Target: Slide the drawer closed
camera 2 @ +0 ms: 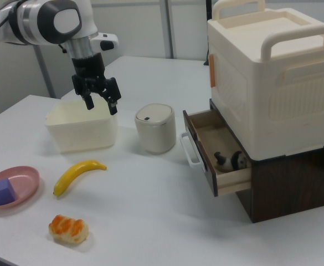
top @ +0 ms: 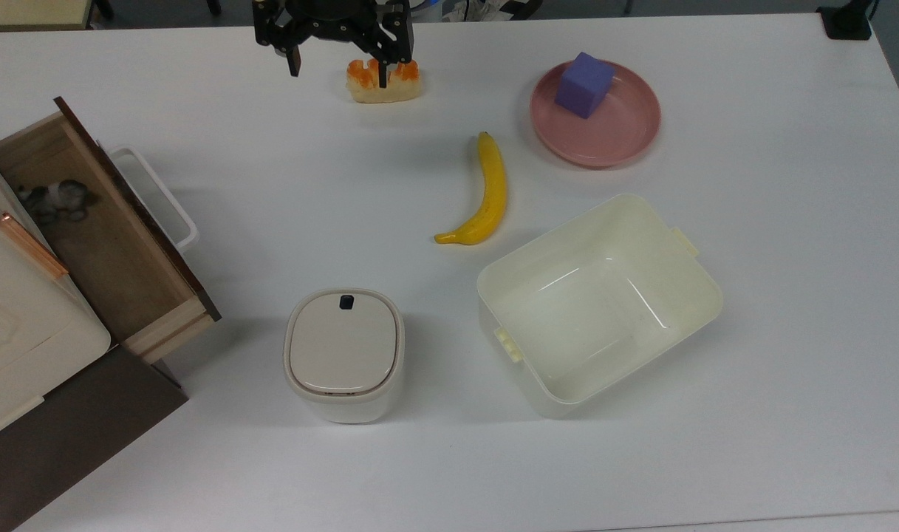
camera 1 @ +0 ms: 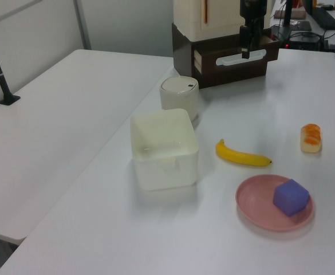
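Note:
The drawer (top: pixel 117 273) stands pulled out of the dark brown cabinet (camera 2: pixel 294 183), at the top view's left. It is a light-wood box with a dark front panel and a white loop handle (top: pixel 170 199). A small grey and white toy (top: pixel 54 199) lies inside it. The drawer (camera 2: pixel 220 141) and its handle (camera 2: pixel 188 149) also face left in the right view. My gripper (top: pixel 338 66) hangs open and empty at the table's far edge in the top view, well to the right of the drawer. In the right view the gripper (camera 2: pixel 101 104) hovers above the table, apart from the handle.
A white lidded container (top: pixel 343 353) stands near the drawer's front corner. Around it on the table are a cream bin (top: pixel 685 295), a banana (top: pixel 486 196), a pink plate (top: pixel 626 137) holding a purple cube (top: pixel 583 83), and an orange-topped food piece (top: pixel 401 87) under the gripper. A cream box (camera 2: pixel 272 77) tops the cabinet.

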